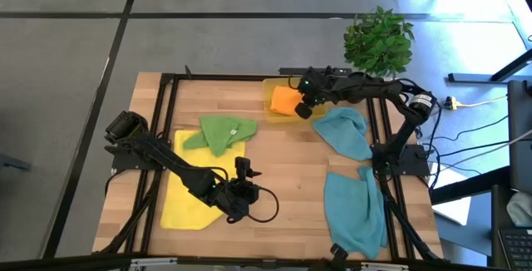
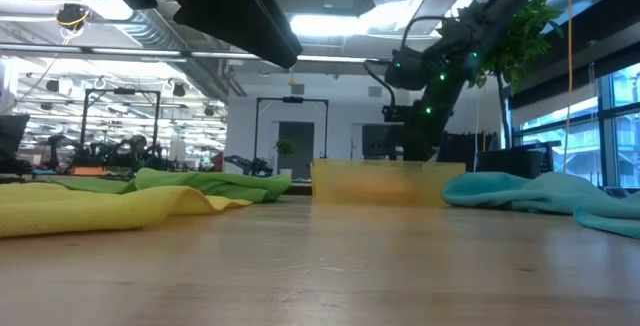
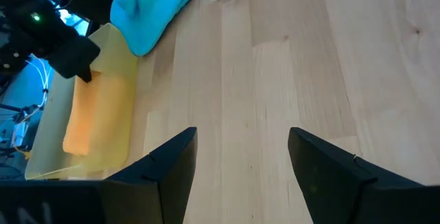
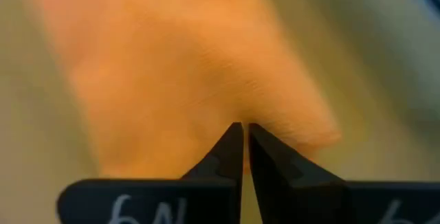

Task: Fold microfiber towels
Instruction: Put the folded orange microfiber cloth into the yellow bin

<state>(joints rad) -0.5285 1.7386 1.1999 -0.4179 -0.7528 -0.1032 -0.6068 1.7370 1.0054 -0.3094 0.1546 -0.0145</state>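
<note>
While my right claw (image 4: 242, 129) moves, shut and empty, just above the orange towel (image 4: 185, 66), I want only the top layer caught, so I judge a slow, straight lift out of the tray (image 1: 270, 105) is the move once I grip it, watching that the tray does not ride up with it. Right under my tips the orange cloth looks soft and nubbly, folded into a thick pad. Around it, the tray is thin, translucent yellow plastic with low walls. Just beside my claw on the bare wood lies a crumpled teal towel (image 1: 345, 131); nearer my base sprawls a second teal one (image 1: 356, 209). Farther off, the green towel (image 1: 220, 131) is bunched on the flat yellow towel (image 1: 195, 192). My left claw (image 3: 240, 176) hangs over open planks, fingers wide apart, holding nothing.
</note>
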